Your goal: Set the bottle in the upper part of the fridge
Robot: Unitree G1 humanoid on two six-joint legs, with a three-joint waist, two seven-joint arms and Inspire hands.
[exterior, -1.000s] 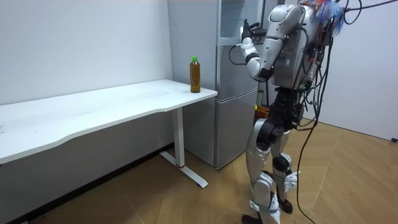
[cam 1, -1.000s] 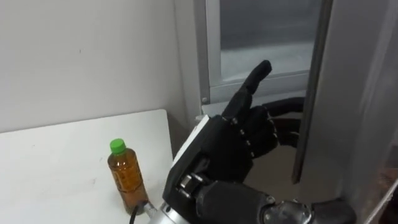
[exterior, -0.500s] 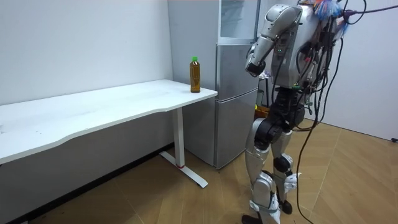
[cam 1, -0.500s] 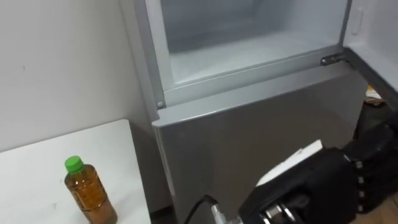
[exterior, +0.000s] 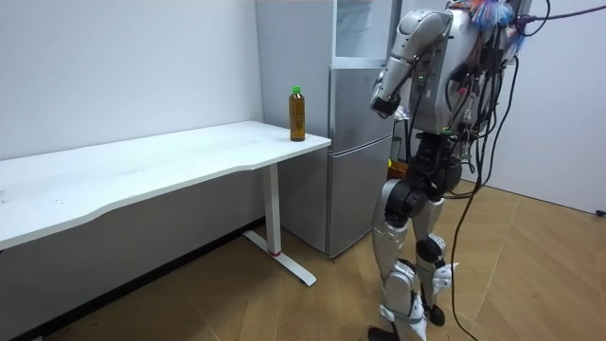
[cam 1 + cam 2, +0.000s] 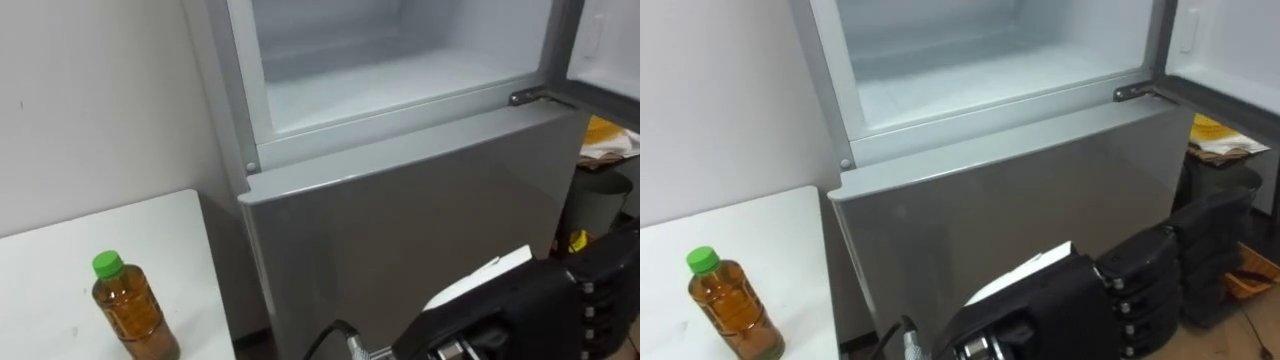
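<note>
An amber bottle (image 6: 125,315) with a green cap stands upright near the corner of the white table (image 6: 60,260), just left of the grey fridge (image 6: 400,220). The upper fridge compartment (image 6: 390,80) stands open with a bare white floor, its door (image 6: 610,45) swung out to the right. My left hand (image 6: 1140,290) hangs low in front of the closed lower fridge door, back up, fingers extended, holding nothing, well right of the bottle. In the room view I stand facing the fridge, the left hand (image 5: 381,102) at chest height and the bottle (image 5: 297,114) on the table corner.
A dark bin (image 6: 595,205) and yellow and white items (image 6: 610,140) sit right of the fridge, under the open door. The long white table (image 5: 142,166) runs along the wall, away from the fridge.
The upper fridge door has swung wide open. My left hand dropped from the opening to in front of the lower door and its fingers stayed open. The eye view shifted.
</note>
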